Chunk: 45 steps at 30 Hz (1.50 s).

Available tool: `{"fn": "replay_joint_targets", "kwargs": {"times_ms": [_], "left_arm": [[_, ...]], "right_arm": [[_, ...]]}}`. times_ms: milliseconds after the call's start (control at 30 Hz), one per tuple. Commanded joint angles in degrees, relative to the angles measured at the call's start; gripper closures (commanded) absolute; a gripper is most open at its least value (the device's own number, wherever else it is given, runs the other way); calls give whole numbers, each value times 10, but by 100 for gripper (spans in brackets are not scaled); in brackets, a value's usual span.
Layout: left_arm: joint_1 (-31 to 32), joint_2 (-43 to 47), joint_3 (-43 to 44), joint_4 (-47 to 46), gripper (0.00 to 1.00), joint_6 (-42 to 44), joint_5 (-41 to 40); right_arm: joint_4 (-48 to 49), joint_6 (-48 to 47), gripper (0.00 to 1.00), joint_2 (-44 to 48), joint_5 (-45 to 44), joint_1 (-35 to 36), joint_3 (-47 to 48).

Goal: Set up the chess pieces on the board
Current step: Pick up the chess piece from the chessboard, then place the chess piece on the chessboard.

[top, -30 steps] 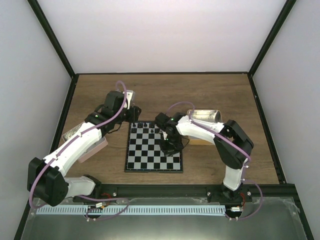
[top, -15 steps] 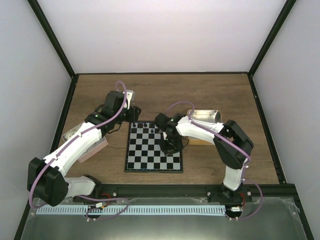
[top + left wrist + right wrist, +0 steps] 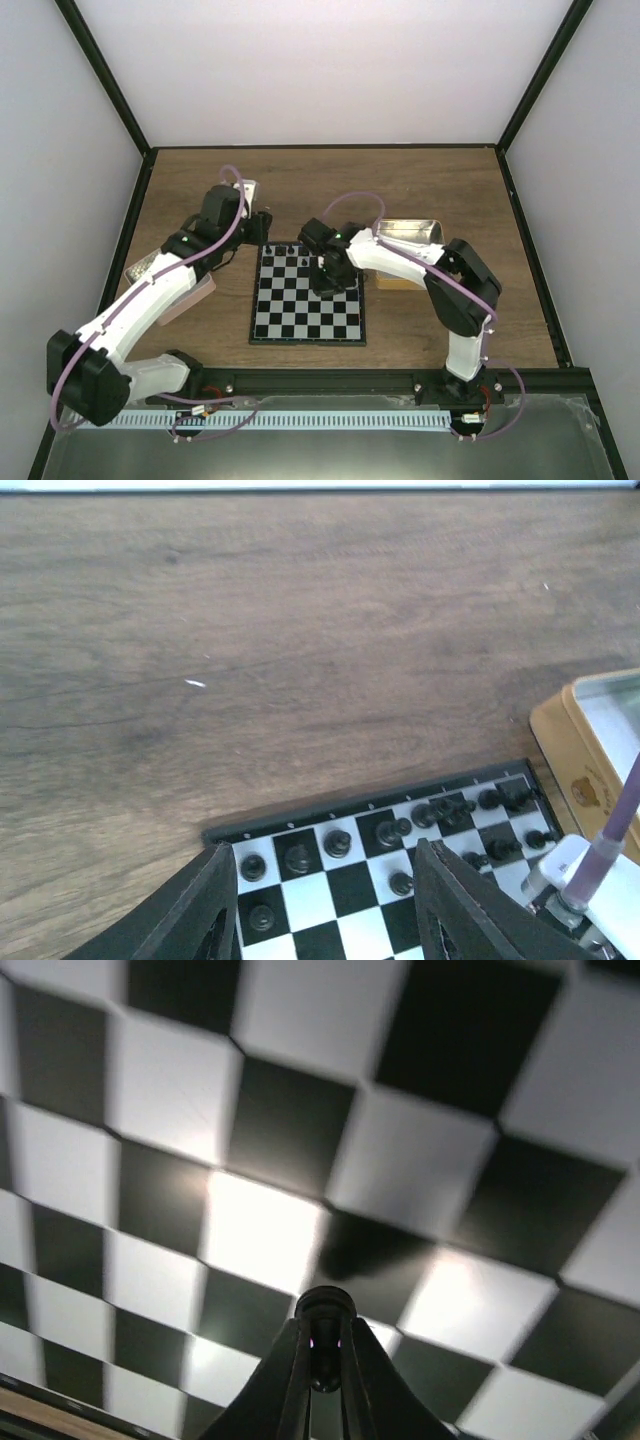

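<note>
The board (image 3: 290,312) lies mid-table, with several tiny black chess pieces (image 3: 291,247) along its far rows. My right gripper (image 3: 331,281) hovers low over the board's far right part and is shut on a black chess piece (image 3: 325,1309), which is pinched at the fingertips (image 3: 296,1360) above the checks (image 3: 258,1232). My left gripper (image 3: 262,221) is open and empty at the board's far left corner. In the left wrist view its fingers (image 3: 213,905) straddle the corner squares (image 3: 352,887), where pieces (image 3: 338,842) stand in the back row.
A tan-sided metal tin (image 3: 411,233) stands just right of the board's far corner and also shows in the left wrist view (image 3: 588,742). A pink tray (image 3: 192,298) lies left of the board, mostly under my left arm. Black frame posts border the table.
My right gripper has moved with the piece toward the board's far edge. My left gripper has drawn back a little toward the far left.
</note>
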<state>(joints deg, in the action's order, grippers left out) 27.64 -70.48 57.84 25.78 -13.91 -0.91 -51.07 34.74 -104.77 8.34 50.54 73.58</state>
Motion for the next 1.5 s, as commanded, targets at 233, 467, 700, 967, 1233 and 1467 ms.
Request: {"fn": "replay_joint_targets", "kwargs": {"times_ms": [233,467,700,967,1233,1467], "left_arm": [[-3,117,-46,-57,46,-30,-167],[-3,129,-51,-62,44,-32,-175],[-5,127,-50,-62,44,-31,-166],[-7,127,-50,-60,44,-30,-163],[-8,125,-50,-60,44,-31,-161],[-9,124,-50,-60,44,-30,-159]], "right_arm": [[92,40,97,-110,-26,10,178],[96,37,96,-180,-23,10,273],[78,32,94,-214,-26,10,316],[68,30,91,-220,-24,11,320],[69,24,85,-225,-21,12,325],[80,24,85,-234,-24,12,327]]}}
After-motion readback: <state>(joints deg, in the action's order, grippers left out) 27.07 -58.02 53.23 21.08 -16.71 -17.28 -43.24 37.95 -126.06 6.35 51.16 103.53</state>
